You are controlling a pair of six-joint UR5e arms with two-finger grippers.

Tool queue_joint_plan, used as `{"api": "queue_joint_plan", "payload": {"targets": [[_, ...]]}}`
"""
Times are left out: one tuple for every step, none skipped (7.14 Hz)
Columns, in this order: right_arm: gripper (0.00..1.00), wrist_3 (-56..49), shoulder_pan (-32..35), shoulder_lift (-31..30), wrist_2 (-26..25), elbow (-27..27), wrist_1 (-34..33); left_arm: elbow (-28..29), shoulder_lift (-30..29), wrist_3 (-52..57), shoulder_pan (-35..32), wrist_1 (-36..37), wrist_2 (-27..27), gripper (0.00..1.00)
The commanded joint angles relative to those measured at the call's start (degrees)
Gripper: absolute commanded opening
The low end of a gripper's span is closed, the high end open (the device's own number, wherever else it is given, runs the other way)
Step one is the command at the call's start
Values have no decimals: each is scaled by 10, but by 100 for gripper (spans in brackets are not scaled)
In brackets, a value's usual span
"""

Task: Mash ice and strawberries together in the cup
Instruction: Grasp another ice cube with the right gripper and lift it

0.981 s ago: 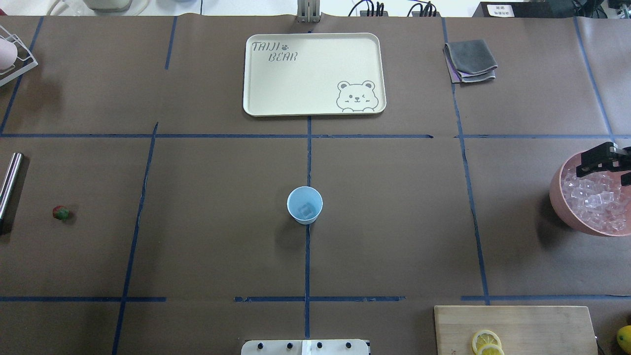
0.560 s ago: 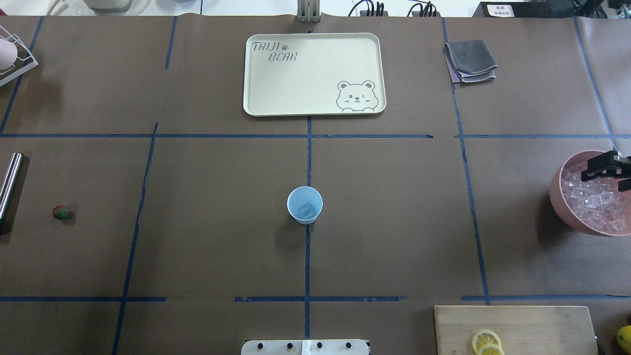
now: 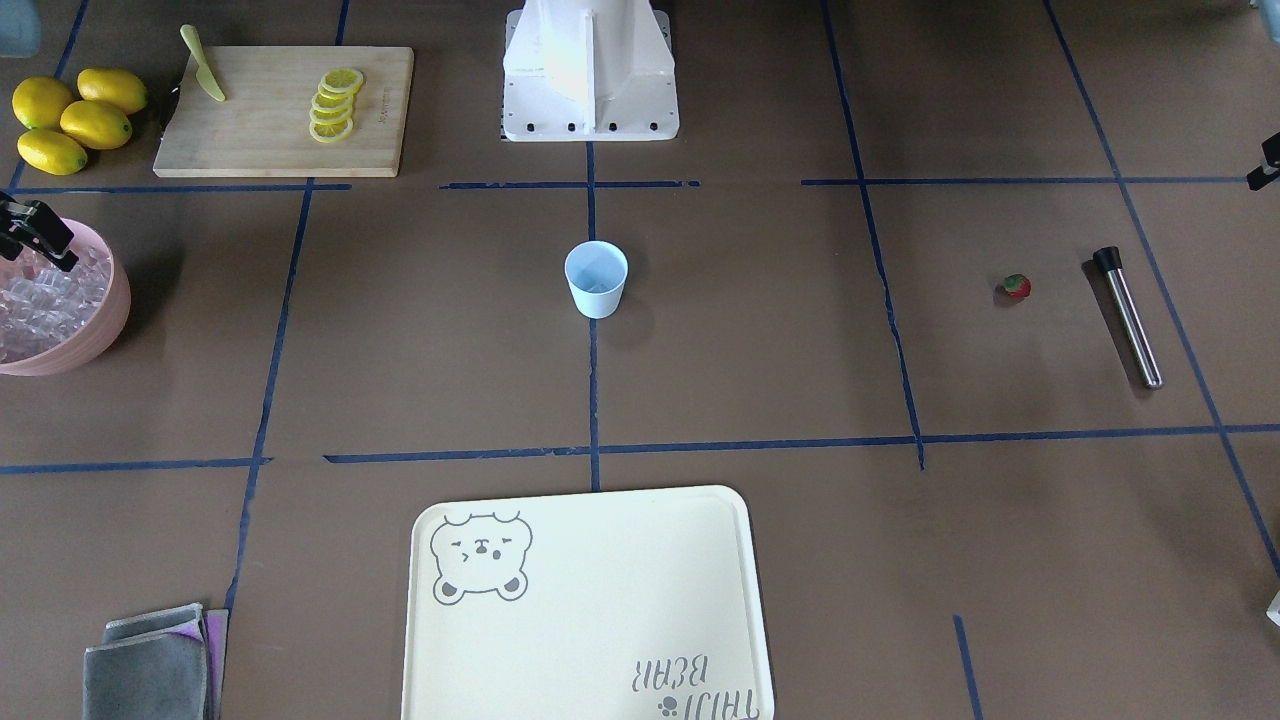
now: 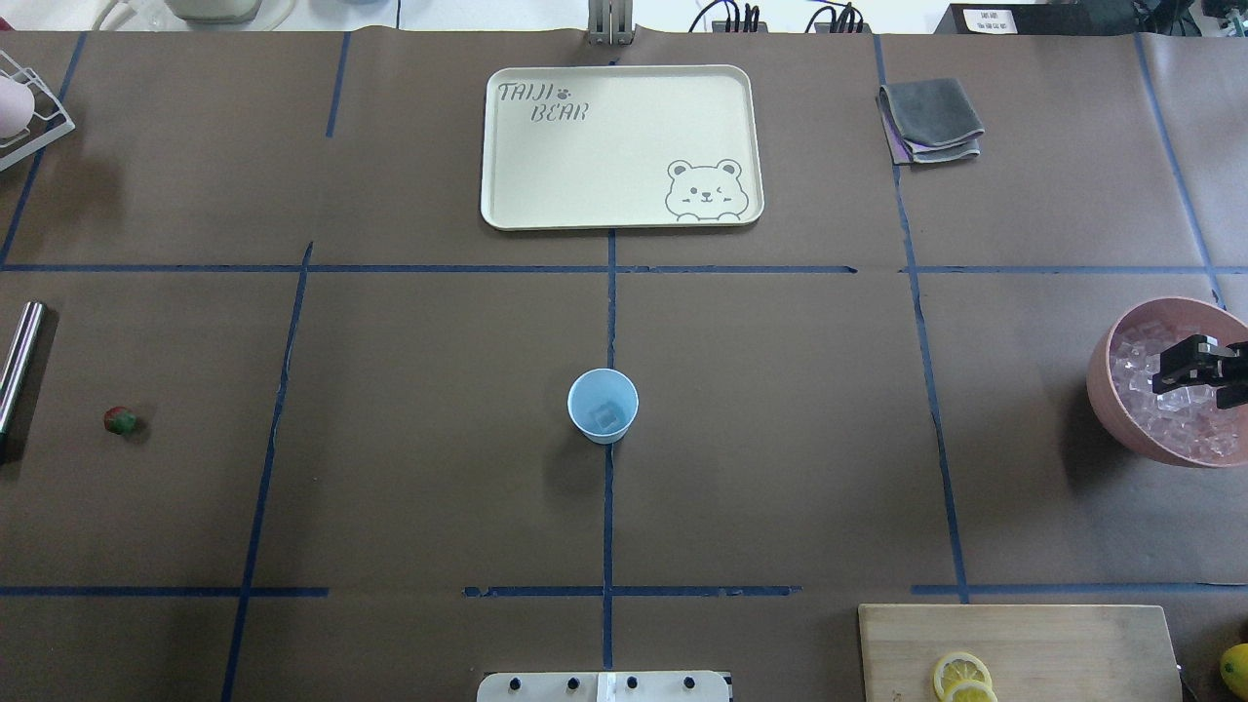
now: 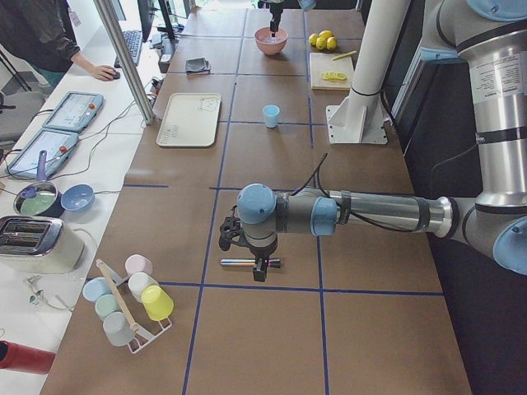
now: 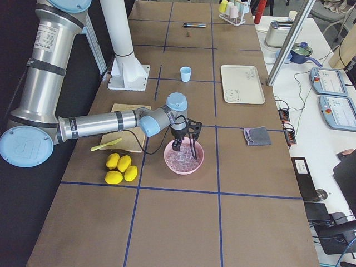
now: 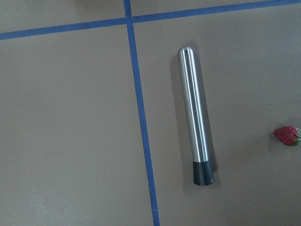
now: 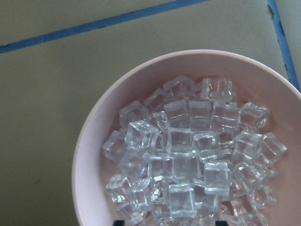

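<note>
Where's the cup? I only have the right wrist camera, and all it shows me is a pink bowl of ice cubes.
Observer: The cup stands upright at the table's centre, on the blue tape line, well off to the robot's left of the bowl.
Operator: Anything in it yet?
Observer: One ice cube seems to lie at its bottom; no strawberry in it.
Operator: So where's the strawberry?
Observer: The strawberry lies on the table at the robot's far left, apart from a metal muddler lying beside it.
</note>
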Motion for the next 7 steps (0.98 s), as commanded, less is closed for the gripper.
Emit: {"api": "queue_joint_plan", "payload": {"targets": [[69,0,-15,-3,-8,-10,0,0,0,0,0,0,0,100],[68,0,-23,-1,-21,-18,0,0,0,0,0,0,0,100],[67,0,-23,2,-25,-20,0,0,0,0,0,0,0,100],[65,0,-26,3,-24,-21,0,0,0,0,0,0,0,100],[64,0,-28,4,-24,-21,0,0,0,0,1,0,0,100],[61,-1,-28,4,-25,-23,0,0,0,0,0,0,0,100],[61,-4,-28,8,-25,-29,0,0,0,0,0,0,0,100]]}}
